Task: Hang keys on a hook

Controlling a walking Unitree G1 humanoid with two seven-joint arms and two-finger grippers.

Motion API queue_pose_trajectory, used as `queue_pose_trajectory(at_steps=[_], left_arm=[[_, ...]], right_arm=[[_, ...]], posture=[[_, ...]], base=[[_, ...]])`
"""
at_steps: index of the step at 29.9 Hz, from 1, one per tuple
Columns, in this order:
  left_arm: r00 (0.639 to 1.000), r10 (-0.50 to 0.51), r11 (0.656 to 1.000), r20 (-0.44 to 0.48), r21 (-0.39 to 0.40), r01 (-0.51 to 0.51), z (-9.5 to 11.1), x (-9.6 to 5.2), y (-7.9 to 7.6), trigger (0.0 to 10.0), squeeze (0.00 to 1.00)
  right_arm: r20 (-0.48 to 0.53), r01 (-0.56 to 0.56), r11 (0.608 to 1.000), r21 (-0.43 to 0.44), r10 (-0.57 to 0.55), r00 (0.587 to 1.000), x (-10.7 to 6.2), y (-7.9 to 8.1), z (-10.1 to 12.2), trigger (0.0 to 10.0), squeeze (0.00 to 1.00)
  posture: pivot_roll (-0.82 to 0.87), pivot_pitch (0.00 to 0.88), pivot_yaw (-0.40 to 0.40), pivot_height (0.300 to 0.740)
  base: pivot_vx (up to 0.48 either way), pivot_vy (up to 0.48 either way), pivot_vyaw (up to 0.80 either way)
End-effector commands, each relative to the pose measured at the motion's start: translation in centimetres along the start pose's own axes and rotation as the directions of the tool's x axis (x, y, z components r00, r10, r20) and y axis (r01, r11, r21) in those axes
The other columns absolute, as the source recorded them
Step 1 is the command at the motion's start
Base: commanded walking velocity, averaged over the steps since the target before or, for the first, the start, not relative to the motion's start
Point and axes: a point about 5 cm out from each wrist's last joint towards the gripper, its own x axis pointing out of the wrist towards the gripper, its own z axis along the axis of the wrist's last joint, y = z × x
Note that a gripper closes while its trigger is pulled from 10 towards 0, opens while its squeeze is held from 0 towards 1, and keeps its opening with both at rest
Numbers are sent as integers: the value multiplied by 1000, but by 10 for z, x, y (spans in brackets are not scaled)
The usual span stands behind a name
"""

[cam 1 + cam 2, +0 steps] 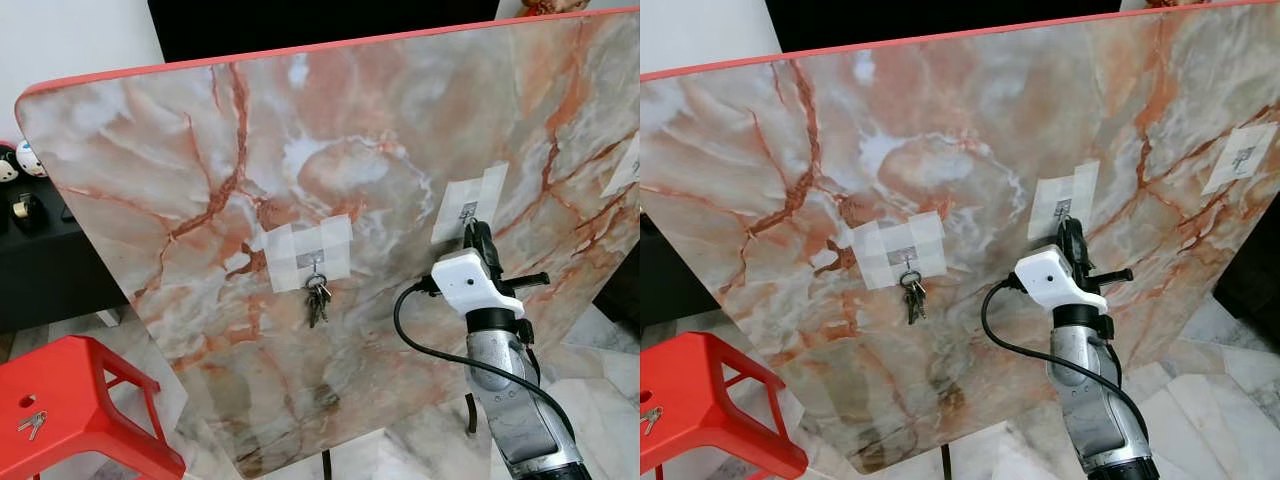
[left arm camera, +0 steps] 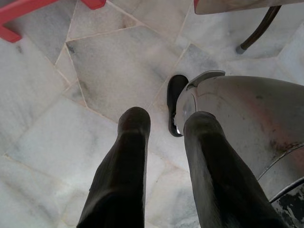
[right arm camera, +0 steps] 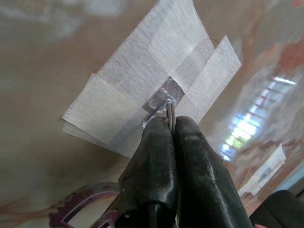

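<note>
A thin metal key ring [image 3: 169, 114] is pinched between the closed fingertips of the right gripper [image 3: 172, 124], its upper end touching the middle hook [image 3: 164, 98], a small metal piece held by white tape [image 3: 142, 90] to the marble-patterned board [image 1: 180, 130]. From the wrist view it is hard to tell whether the ring has passed over the hook or only rests against it. Violet-tinted keys [image 3: 83, 209] dangle below the fingers. On the neighbouring taped hook [image 1: 315, 262], towards the robot's left, another bunch of keys [image 1: 318, 298] already hangs free against the board. A third taped patch [image 1: 1239, 157] sits near the board's right edge. A red stool [image 1: 70, 400] stands at the lower left with a small bunch of keys lying on its seat. The left gripper [image 2: 164, 123] hangs over the tiled floor [image 2: 95, 71], fingers parted, holding nothing.
</note>
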Motion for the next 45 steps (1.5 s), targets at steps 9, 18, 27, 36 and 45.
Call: queue_pose_trajectory(at_steps=[9,18,27,36,45], left_arm=[[1000,-8,1000,-16,4,8,-4,-1,-1,10000,0],[1000,-8,1000,-18,6,9,-4,-1,0,10000,0],[1000,-12,1000,-21,14,12,-4,-1,0,10000,0],[1000,-11,1000,-21,15,12,-4,-1,0,10000,0],[1000,-13,1000,-22,17,13,-4,-1,-1,10000,0]], right_arm=[[4,-47,999,-7,47,999,-1,6,2,10000,0],[-24,-47,999,-26,46,999,-3,6,-3,10000,0],[-51,-54,998,-38,52,997,-5,6,-7,10000,0],[-65,-76,996,-39,74,995,-7,10,-8,10000,0],[-85,-93,995,-45,89,992,-9,12,-12,10000,0]], posture=[[-161,0,-8,740],[-161,0,-10,740],[-164,0,-8,740],[-160,0,-10,740],[-162,0,-11,740]], base=[[0,0,0],[0,0,0],[0,0,0],[0,0,0],[0,0,0]])
